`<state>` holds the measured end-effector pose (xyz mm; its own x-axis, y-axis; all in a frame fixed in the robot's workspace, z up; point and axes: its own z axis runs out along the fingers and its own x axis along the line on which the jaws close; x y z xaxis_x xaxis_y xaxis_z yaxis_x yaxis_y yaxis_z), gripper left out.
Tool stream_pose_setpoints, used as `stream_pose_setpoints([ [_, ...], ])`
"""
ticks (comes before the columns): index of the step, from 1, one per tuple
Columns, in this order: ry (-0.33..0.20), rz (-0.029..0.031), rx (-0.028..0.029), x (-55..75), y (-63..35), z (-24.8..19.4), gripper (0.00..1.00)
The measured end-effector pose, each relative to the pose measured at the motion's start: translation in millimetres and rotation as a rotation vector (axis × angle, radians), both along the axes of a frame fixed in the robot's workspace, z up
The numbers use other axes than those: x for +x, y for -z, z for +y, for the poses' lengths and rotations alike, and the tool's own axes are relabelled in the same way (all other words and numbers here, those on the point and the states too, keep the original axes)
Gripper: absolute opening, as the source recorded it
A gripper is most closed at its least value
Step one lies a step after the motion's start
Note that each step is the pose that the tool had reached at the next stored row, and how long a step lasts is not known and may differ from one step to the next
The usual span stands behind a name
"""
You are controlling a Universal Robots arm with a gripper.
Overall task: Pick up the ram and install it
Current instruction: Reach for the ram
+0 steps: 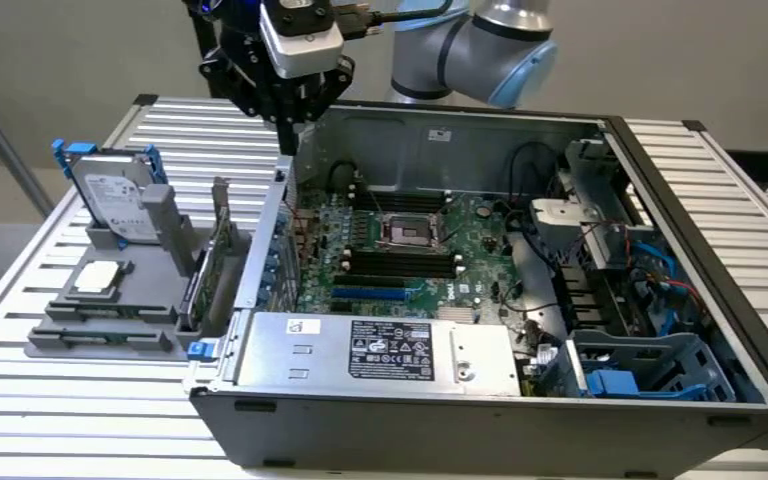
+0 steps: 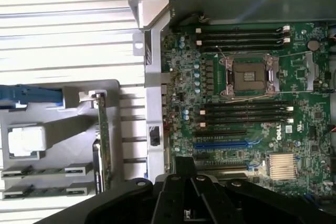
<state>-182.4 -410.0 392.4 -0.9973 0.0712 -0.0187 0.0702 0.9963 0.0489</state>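
Observation:
Two ram sticks lie flat in the front slots of the grey holder point(image 1: 157, 290) on the exterior view's left; one ram stick point(image 2: 47, 171) point(image 1: 107, 312) lies beside the other point(image 2: 44, 190). My gripper point(image 1: 287, 128) point(image 2: 184, 167) hangs high over the back left corner of the open computer case point(image 1: 491, 395), well away from the ram. It is shut and holds nothing. Inside the case lies the green motherboard point(image 1: 478, 235) point(image 2: 310, 114) with its black memory slots point(image 2: 247, 111) point(image 1: 398, 262) beside the processor socket point(image 2: 249, 74).
The holder also carries an upright hard drive point(image 1: 120, 200), a square silver processor point(image 1: 97, 280) point(image 2: 25, 140) and an upright green expansion card point(image 1: 213, 270) point(image 2: 103, 140). The case wall point(image 2: 155, 103) stands between holder and motherboard. A power supply point(image 1: 384, 350) fills the case front.

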Motion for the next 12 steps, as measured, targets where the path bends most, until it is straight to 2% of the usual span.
stream_pose_setpoints([
  [12, 0.000, 0.0011, 0.0000, -54.6, 0.7, -9.5, 0.11],
])
